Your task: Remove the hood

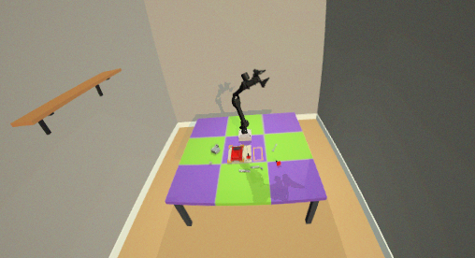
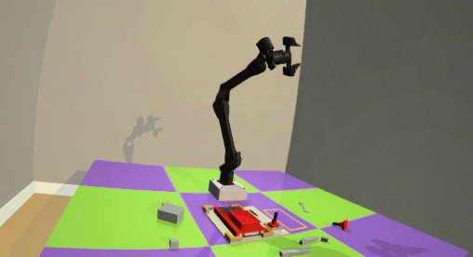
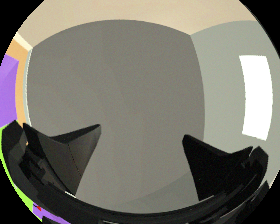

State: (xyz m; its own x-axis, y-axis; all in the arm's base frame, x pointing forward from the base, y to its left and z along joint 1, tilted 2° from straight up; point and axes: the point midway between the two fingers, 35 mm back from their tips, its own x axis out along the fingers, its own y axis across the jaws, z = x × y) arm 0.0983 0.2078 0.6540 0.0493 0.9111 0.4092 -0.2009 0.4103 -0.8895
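Observation:
The toy car [image 1: 237,153] [image 2: 246,221] is red and sits in a pale tray with orange corners in front of the arm's base. The hood cannot be told apart from the rest of the red body at this size. The marked area [image 1: 263,153] [image 2: 294,218] is a thin orange-yellow rectangular outline on the table, just right of the tray; nothing is seen inside it. My gripper [image 1: 266,75] [image 2: 299,55] [image 3: 143,135] is open and empty, raised high above the table and pointing to the right, far from the car.
A small red part with a black stem [image 1: 248,156] [image 2: 275,223] stands on the tray's right part, beside the marked area. A grey box [image 1: 215,150] [image 2: 170,213] lies left of the tray. Another red and black piece [image 1: 278,164] [image 2: 344,224] lies right; grey bars [image 2: 294,252] lie in front.

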